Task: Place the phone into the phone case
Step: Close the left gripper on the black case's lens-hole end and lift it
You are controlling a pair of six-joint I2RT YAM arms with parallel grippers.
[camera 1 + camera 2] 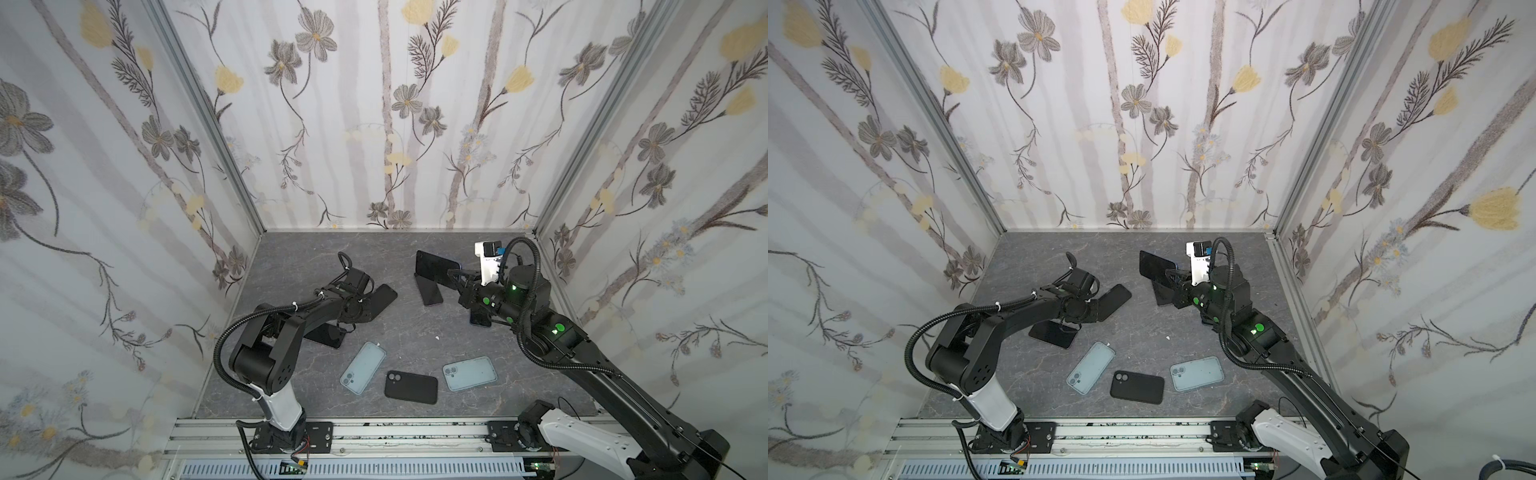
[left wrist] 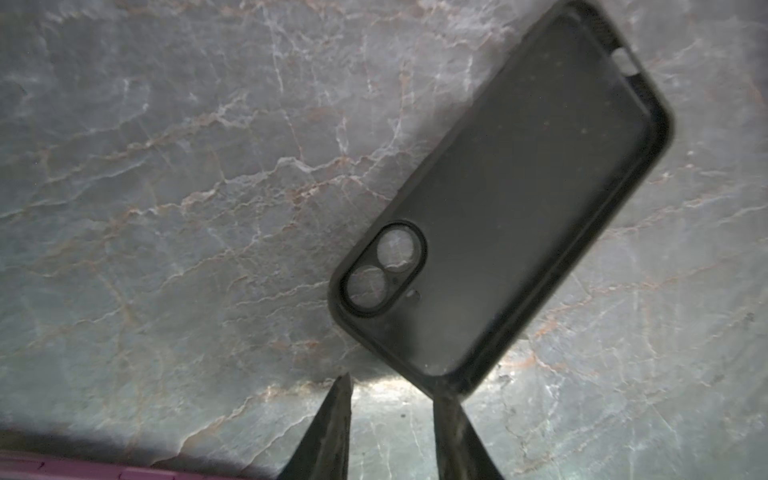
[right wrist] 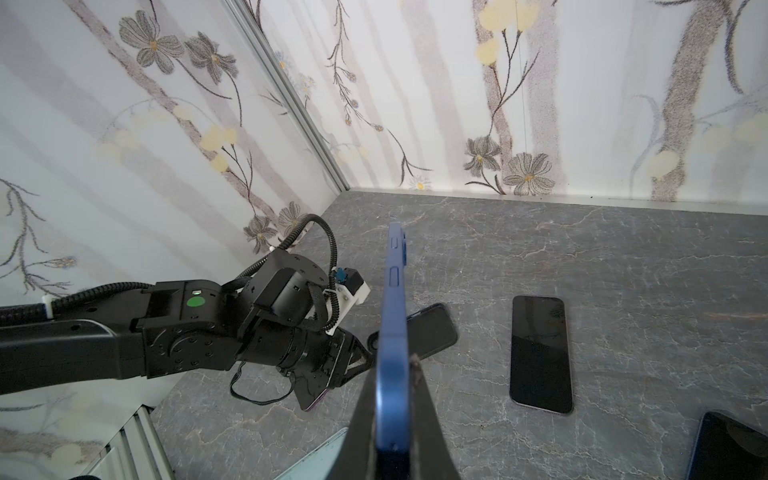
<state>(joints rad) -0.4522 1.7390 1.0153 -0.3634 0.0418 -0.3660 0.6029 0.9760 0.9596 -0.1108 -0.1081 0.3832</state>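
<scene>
Right gripper [image 3: 392, 368] clamps the blue phone [image 3: 394, 291], held on edge above the table [image 3: 623, 257]. Left gripper [image 2: 395, 386], jaws narrowed, sits at the empty black phone case's [image 2: 519, 199] camera end (pinching its rim or not, I cannot tell). Judged step: securing the case. Next, the phone must line up over its opening.

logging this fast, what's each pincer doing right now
left pincer: open at the end of the black case, nothing gripped
right pincer: closed on the blue phone
</scene>
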